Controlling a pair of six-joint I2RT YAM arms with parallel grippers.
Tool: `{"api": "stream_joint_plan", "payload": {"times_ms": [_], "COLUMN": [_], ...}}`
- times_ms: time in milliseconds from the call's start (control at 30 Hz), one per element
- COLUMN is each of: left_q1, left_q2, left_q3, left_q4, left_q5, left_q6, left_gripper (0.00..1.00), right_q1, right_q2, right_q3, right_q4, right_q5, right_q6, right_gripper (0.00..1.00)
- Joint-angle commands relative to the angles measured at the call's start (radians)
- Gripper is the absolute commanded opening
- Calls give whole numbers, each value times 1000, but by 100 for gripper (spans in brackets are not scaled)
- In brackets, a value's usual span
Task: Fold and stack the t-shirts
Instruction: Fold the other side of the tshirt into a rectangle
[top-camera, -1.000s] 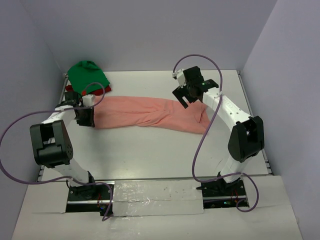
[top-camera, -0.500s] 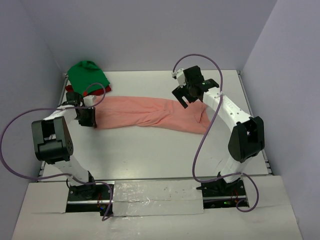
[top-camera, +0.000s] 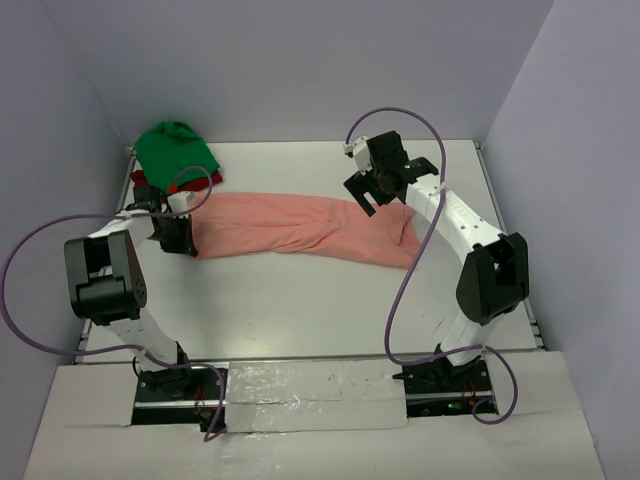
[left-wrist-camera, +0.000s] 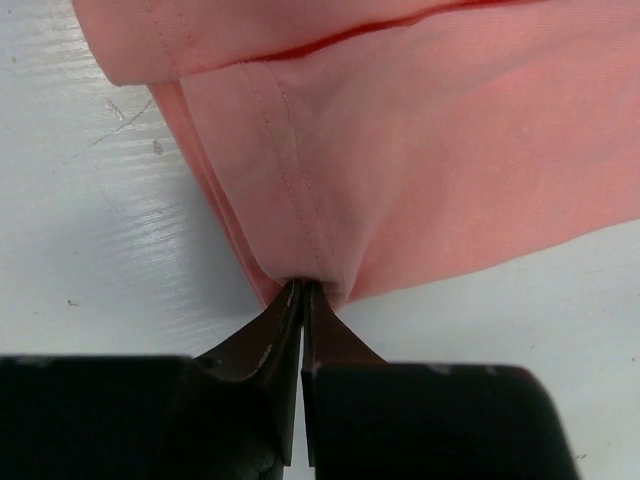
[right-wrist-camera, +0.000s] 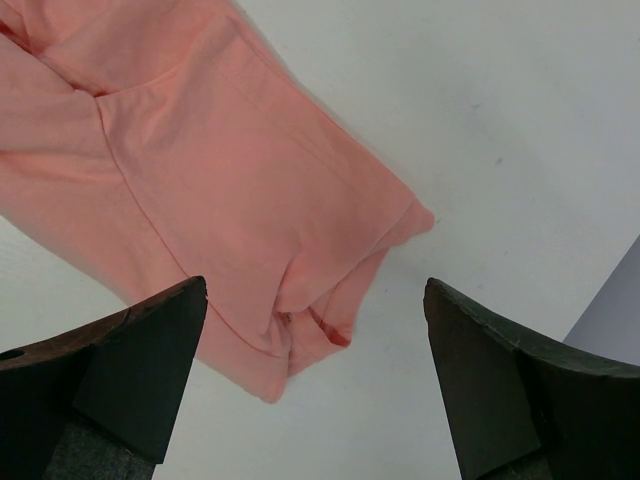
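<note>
From above, the salmon-pink t-shirt (top-camera: 300, 225) is lying stretched in a long band across the middle of the white table (top-camera: 300, 310), while the green t-shirt (top-camera: 175, 150) is sitting bunched in the far left corner with an edge of the dark red t-shirt (top-camera: 203, 181) peeking out beneath it. The left gripper (top-camera: 178, 240) is touching the band's left end, and the right gripper (top-camera: 365, 195) is hovering over its right part. In the left wrist view, the left gripper (left-wrist-camera: 302, 300) is pinching a hemmed edge of the salmon-pink t-shirt (left-wrist-camera: 430, 160), its jaws clenched on the cloth, which is puckering at the fingertips. In the right wrist view, the right gripper (right-wrist-camera: 315, 288) is hanging above a folded corner of the salmon-pink t-shirt (right-wrist-camera: 220, 170), its jaws spread wide and grasping nothing.
</note>
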Motion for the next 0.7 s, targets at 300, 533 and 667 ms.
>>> {"api": "stream_joint_plan", "payload": {"times_ms": [300,533,667], "left_q1": [2,22,52], "left_q2": [-67,-111,-125], "left_q3": [-54,-60,-54], "left_q4": [70,96,115], "left_q5": [-92,-134,-151], "left_q6": [16,34,43], "left_gripper": [8,8,7], "right_q1": [18,119,176], "right_q2": [-45,-9,8], "right_q3": [20,-149,-246], "right_q4": [-60,-108,-100], "right_q5": [-26,-19,-32], "right_q6": [18,-25,-41], "right_gripper": [95,94,94]}}
